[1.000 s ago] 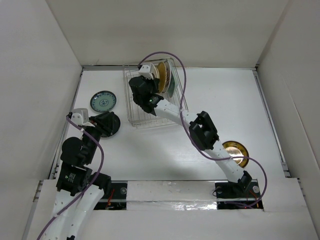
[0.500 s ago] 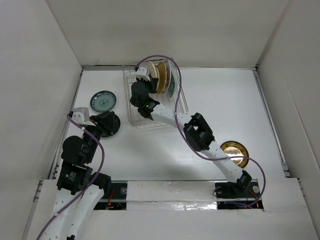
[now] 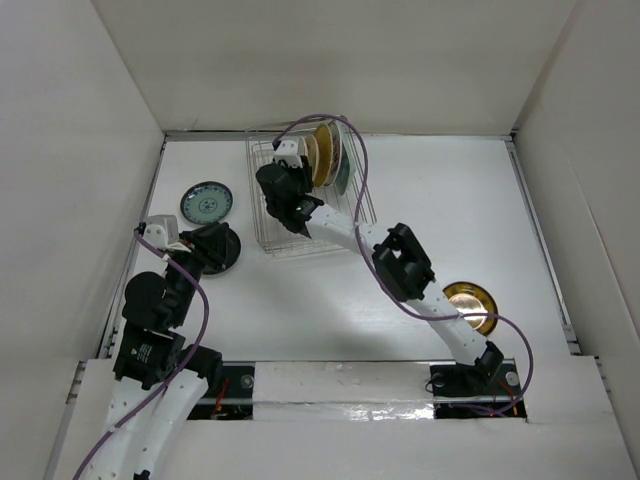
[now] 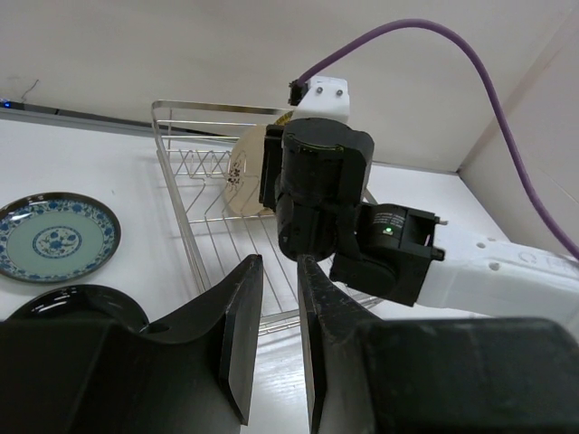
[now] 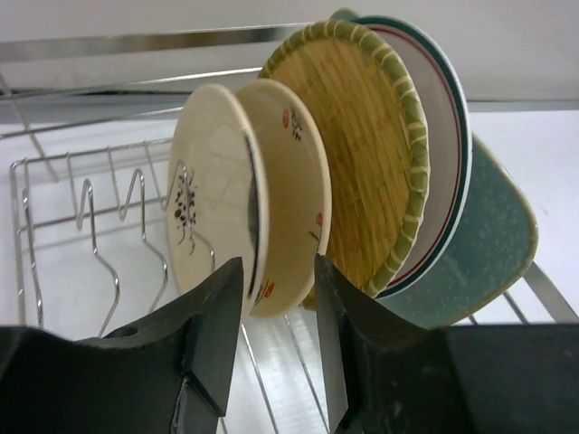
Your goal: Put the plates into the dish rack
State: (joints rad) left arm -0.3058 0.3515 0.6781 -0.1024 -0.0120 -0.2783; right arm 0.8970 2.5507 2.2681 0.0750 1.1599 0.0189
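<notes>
Your right pincer [image 5: 279, 280] stands released, its jaws parted either side of the lower rim of the cream plate with the dark mark [image 5: 213, 181], and they do not look to be pressing on it. That plate stands on edge in the dish rack [image 5: 136, 42]. The step in hand looks to be letting go and coming away, so keep the jaws wide and back straight out in line with the plate's edge. A sideways drift would likely catch the rim and tip it. Just behind it stands the white plate with red marks [image 5: 294, 181], then the woven yellow plate [image 5: 362, 136], a white plate with a lined rim [image 5: 439, 136] and the pale green plate [image 5: 493, 244], all packed closely, so a knock to one probably shifts the row. Bare tines [image 5: 87, 188] stand to the left for the next plates. Back near the bases, the gold dish [image 3: 470, 300] lies flat on the counter [image 3: 450, 200] beside the right arm's lower link. The black plate [image 3: 225, 250] lies under your left pincer [image 4: 279, 262], whose jaws show only a narrow slit with nothing seen in it. The pincer does not grip that plate. Beyond it lies the blue-patterned plate [image 3: 206, 202]. The right wrist fills the rack's near side and its purple cable [image 3: 360, 170] loops above, so clear that arm before the left one comes in.
</notes>
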